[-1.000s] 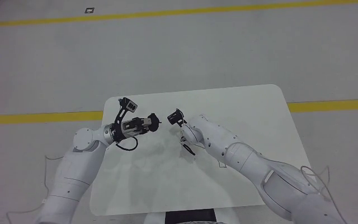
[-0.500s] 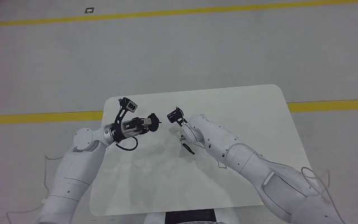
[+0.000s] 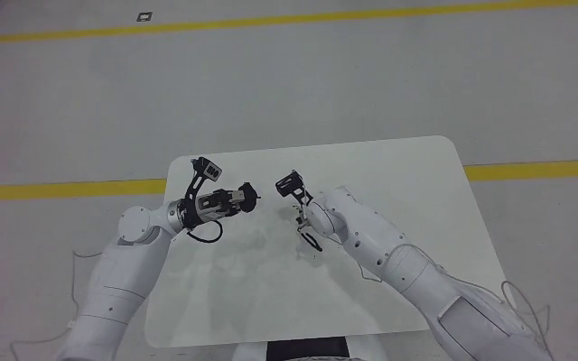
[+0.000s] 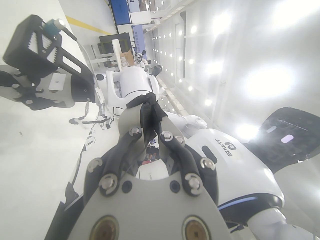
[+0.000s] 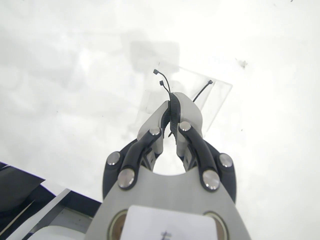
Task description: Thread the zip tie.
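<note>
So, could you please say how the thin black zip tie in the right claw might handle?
The thin black plastic zip tie curves out of the shut right claw, so it is probably flexible, not stiff. Being slender, it looks very light, and its head may wobble.

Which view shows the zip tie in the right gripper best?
Right wrist view: the zip tie curves out of the shut right gripper, head end plain. Top view gives a dark sliver under that gripper; left wrist view, too small to tell.
</note>
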{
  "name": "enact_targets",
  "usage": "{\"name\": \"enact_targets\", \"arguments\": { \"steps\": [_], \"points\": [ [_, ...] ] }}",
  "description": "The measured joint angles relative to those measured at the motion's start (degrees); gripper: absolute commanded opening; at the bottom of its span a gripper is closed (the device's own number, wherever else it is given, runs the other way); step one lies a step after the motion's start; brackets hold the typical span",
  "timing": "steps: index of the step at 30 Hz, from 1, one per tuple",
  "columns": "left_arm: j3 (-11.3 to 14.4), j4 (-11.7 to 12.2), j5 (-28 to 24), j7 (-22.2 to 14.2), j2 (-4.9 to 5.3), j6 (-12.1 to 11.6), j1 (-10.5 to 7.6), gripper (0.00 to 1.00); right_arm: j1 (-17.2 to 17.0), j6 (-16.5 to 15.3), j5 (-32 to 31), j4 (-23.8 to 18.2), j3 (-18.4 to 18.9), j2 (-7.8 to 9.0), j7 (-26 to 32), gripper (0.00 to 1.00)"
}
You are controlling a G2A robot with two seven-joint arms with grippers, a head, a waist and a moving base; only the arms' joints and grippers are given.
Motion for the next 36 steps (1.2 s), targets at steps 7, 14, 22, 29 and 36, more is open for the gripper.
{"name": "enact_targets", "arguments": {
  "steps": [7,14,22,29,36],
  "points": [
    [0.00,0.00,0.00,0.00,0.00,0.00,0.00,0.00,-1.59,-1.34,-0.18,-1.67,1.78,0.39,-0.06,0.20],
    [0.00,0.00,0.00,0.00,0.00,0.00,0.00,0.00,-2.11,-2.05,-0.39,-1.88,2.58,0.35,0.19,0.16],
    [0.00,0.00,0.00,0.00,0.00,0.00,0.00,0.00,-1.71,-2.21,-1.04,-0.80,2.18,-0.22,0.40,0.16],
    [0.00,0.00,0.00,0.00,0.00,0.00,0.00,0.00,-0.95,-1.40,1.42,0.44,2.03,-1.18,0.02,0.11],
    [0.00,0.00,0.00,0.00,0.00,0.00,0.00,0.00,-0.08,-1.02,2.29,2.07,1.37,-2.06,-0.07,0.13]
  ]
}}
